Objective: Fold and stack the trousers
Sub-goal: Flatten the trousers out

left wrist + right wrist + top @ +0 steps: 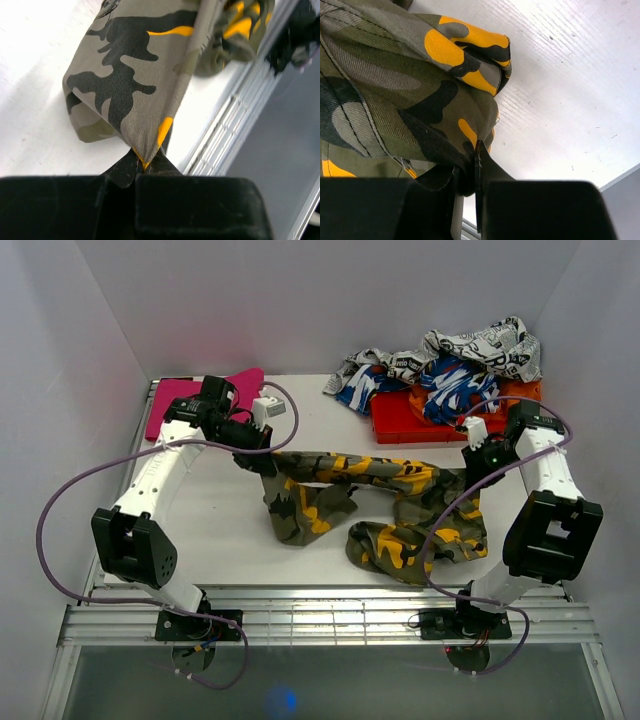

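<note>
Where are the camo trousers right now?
In the top view the trousers stretch across the middle of the white table, pinched between the left tool and the right tool, in front of the clothes pile at the back right.

Top view: bright, even, diffuse light from above; soft shadows under arms on table [230, 530]. Blue glare spot on grey front panel [400, 680]. 2 wrist views: table near blown-out white; trousers [135, 85] weave sharp; left gripper [144, 162] and right gripper [472, 160] bodies flat black, no detail. Bkgd blurred top right, left wrist view.
</note>
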Motion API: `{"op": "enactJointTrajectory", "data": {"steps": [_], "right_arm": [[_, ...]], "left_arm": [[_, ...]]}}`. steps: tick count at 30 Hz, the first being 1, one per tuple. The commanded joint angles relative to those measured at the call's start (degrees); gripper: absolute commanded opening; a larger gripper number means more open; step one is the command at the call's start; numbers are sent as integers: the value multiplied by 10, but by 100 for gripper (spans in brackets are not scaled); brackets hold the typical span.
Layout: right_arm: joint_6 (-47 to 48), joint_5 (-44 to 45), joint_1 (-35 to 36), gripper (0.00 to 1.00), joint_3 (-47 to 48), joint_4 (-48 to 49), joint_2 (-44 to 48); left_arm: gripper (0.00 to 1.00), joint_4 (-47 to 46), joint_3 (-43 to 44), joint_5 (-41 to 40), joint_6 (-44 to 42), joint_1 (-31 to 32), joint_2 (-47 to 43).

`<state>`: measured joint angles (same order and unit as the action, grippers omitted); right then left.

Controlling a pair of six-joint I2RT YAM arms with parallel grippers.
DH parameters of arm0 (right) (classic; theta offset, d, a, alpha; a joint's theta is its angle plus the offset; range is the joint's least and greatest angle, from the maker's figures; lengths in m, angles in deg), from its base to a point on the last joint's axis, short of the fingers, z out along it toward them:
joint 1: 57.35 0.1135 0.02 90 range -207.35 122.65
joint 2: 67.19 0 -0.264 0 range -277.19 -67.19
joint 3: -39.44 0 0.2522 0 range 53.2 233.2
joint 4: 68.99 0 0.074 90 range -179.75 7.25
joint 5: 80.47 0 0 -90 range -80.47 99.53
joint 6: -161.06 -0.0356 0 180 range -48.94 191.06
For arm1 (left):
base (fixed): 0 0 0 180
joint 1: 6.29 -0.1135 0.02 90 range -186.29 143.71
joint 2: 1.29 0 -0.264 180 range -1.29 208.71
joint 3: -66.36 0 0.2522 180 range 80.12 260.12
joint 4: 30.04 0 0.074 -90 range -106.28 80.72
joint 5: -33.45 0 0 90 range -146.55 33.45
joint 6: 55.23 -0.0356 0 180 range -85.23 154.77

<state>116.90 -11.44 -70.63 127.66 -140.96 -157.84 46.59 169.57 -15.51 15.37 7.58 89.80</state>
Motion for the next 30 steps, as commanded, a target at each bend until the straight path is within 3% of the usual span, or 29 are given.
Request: {"op": "enactJointTrajectory", "data": {"steps": [1,5,7,9,10,12,14,15,16,17,18,20,25,28,30], "right_arm": [[103,90,-11,8,47,-61,-20],[126,124,-10,8,85,-50,-55],[126,138,-9,8,113,-32,-88],[105,149,1,8,180,-22,-155],[98,149,4,8,180,-22,-167],[84,153,21,8,217,-21,-185],[60,167,33,12,243,-17,-206],[51,175,47,23,252,-16,-210],[32,184,53,30,263,-18,-217],[25,187,58,58,295,-25,-220],[17,183,58,73,313,-36,-222],[-1,168,57,89,343,-64,-222],[-21,130,46,92,376,-152,-192],[-29,125,27,92,301,-166,-134],[-25,132,19,92,259,-167,-124]], "left_arm": [[0,175,16,-14,-139,-21,-33],[0,163,47,-21,-156,-76,9],[0,144,82,-29,-135,-94,91],[0,111,259,-31,-69,-132,277],[2,108,307,-32,-54,-134,278],[15,115,405,-61,-35,-135,384],[39,112,514,-93,-14,-135,440],[48,103,534,-129,-7,-135,445],[67,96,535,-140,-5,-136,439],[76,91,516,-142,-13,-136,404],[93,76,487,-126,-24,-134,377],[96,53,363,-103,-44,-133,311],[96,31,145,-46,-62,-75,126],[93,-12,-18,-60,-59,10,42],[91,-33,-68,-67,-50,39,31]]}}
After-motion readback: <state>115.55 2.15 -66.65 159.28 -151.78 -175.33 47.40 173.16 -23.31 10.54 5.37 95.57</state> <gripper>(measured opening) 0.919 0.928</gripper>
